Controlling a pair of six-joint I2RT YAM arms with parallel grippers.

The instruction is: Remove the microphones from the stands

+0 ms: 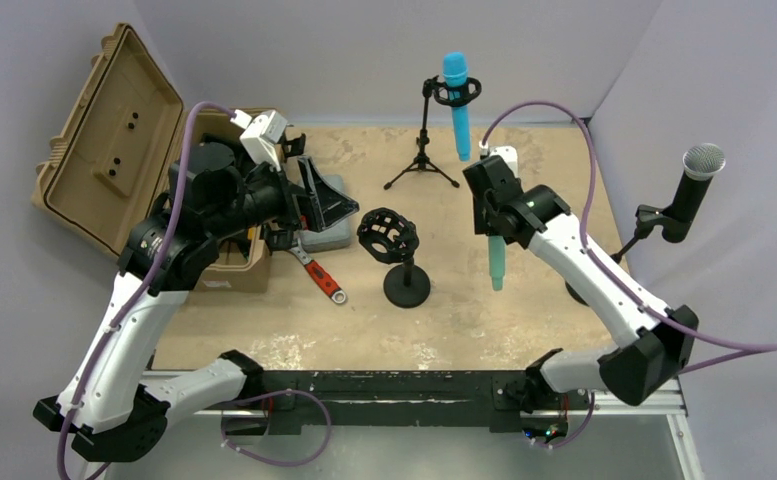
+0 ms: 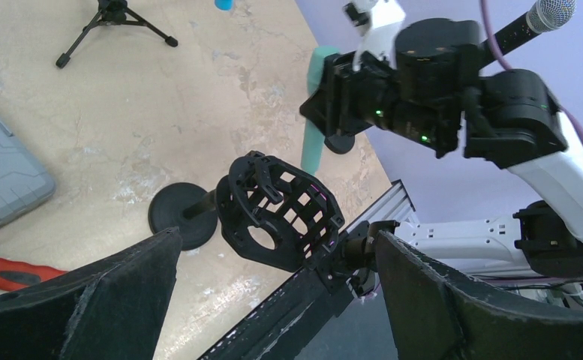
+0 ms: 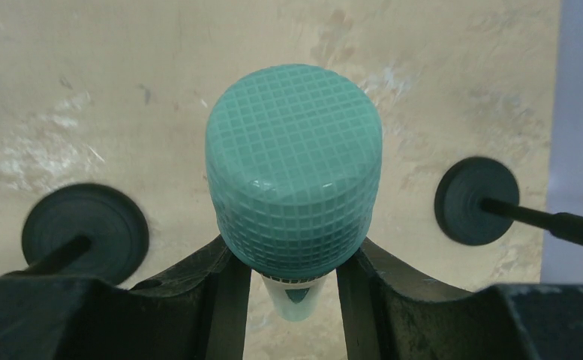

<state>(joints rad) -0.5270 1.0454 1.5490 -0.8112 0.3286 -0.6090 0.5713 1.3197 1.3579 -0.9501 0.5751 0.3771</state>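
Note:
A teal microphone [image 1: 497,262] hangs upright, head up, in my right gripper [image 1: 492,228], to the right of the black shock-mount stand [image 1: 388,236] and apart from it. The stand's cage is empty and its round base [image 1: 407,289] sits mid-table. In the right wrist view the fingers [image 3: 224,289] close on the body just under the gridded head [image 3: 294,199]. My left gripper [image 1: 311,203] is open and empty, to the left of the stand. In the left wrist view the cage [image 2: 280,214] shows between its spread fingers [image 2: 123,292].
A blue microphone [image 1: 456,100] sits on a tripod at the back. A black microphone with a silver grille [image 1: 694,190] is on a stand at the right, its base [image 3: 477,200] near the teal one. An open tan case [image 1: 104,130], a grey box [image 1: 329,236] and a red-handled wrench [image 1: 319,275] lie left.

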